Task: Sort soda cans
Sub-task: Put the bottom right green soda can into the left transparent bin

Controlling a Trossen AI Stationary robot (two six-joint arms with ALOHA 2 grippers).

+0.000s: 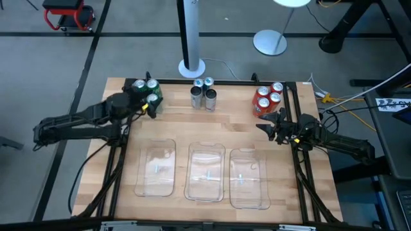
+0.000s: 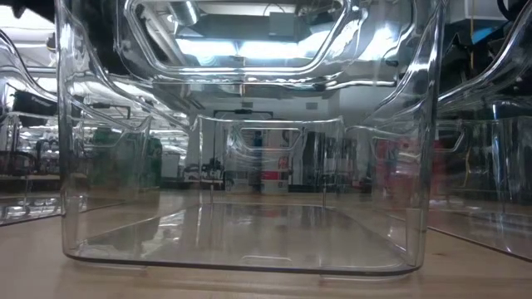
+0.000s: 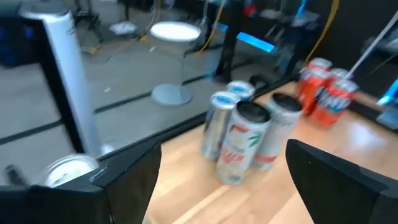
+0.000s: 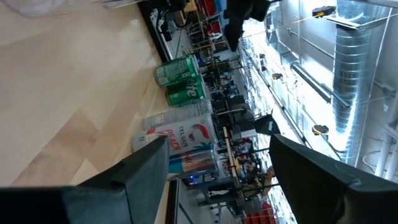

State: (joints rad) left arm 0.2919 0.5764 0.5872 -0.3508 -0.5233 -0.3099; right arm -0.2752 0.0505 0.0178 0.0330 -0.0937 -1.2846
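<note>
The soda cans stand upright in clusters along the table's far edge: green cans at the left, silver-grey cans in the middle, red cans at the right. My left gripper is open right beside the green cluster on its near side. In the left wrist view it points at the silver-grey cans, with the red cans beyond and one silver can top just outside a finger. My right gripper is open just near of the red cans; its wrist view looks across at the silver-grey cans and green cans. My left gripper has one finger close beside a can's silver top, the can outside the fingers. Whether the finger touches it, I cannot tell. My right gripper touches nothing.
Three clear rectangular plastic trays lie side by side on the near half of the table: left, middle, right. The middle tray's wall fills the low view. A white pole base stands beyond the far edge.
</note>
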